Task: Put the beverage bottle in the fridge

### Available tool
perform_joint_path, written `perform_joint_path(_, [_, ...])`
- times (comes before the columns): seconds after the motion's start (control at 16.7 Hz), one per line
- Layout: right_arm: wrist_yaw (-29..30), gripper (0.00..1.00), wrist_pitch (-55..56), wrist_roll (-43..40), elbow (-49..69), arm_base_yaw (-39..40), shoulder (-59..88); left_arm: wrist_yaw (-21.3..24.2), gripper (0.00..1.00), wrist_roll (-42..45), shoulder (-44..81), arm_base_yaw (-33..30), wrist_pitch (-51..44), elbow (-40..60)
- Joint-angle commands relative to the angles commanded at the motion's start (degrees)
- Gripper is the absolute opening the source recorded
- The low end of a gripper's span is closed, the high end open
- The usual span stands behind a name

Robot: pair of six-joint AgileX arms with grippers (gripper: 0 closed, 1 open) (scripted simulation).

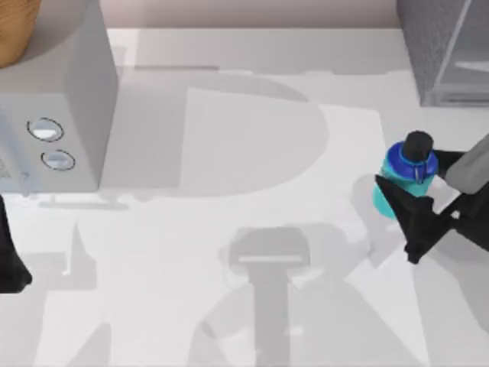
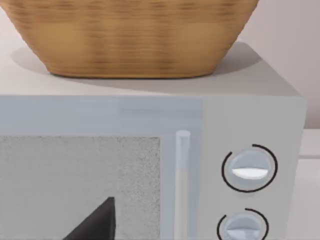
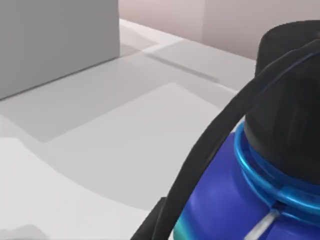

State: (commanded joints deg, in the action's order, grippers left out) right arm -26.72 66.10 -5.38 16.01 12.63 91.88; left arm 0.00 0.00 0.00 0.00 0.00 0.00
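Note:
The beverage bottle [image 1: 399, 159], with a turquoise body, dark blue shoulder and black cap, stands upright at the table's right side. My right gripper [image 1: 410, 173] reaches in from the right edge, its black fingers [image 1: 405, 214] on either side of the bottle's body and shut on it. Close up in the right wrist view are the bottle [image 3: 240, 200], its cap and its thin strap. The fridge [image 1: 443, 46], dark grey and speckled with a paler panel, stands at the back right, just behind the bottle. My left arm [image 1: 9, 264] is parked at the left edge.
A light grey box with two round dials [image 1: 53, 115] stands at the back left, a woven basket [image 1: 15, 30] on top of it. The left wrist view faces its front [image 2: 250, 115] and the basket [image 2: 130, 35]. Bare white table lies between the two sides.

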Motion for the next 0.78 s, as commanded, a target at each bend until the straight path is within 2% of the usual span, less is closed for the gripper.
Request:
perform_joint_path(0.42, [7.5, 0.01, -16.2, 0.1, -2.5, -3.1, -27.4, 0.0, 1.0, 0.0, 0.0, 0.0, 0.0, 0.0])
perform_joint_path(0.78, [13.3, 0.01, -37.2, 2.3, -6.5, -5.3, -62.3, 0.0, 1.0, 0.0, 0.0, 0.0, 0.0, 0.0])
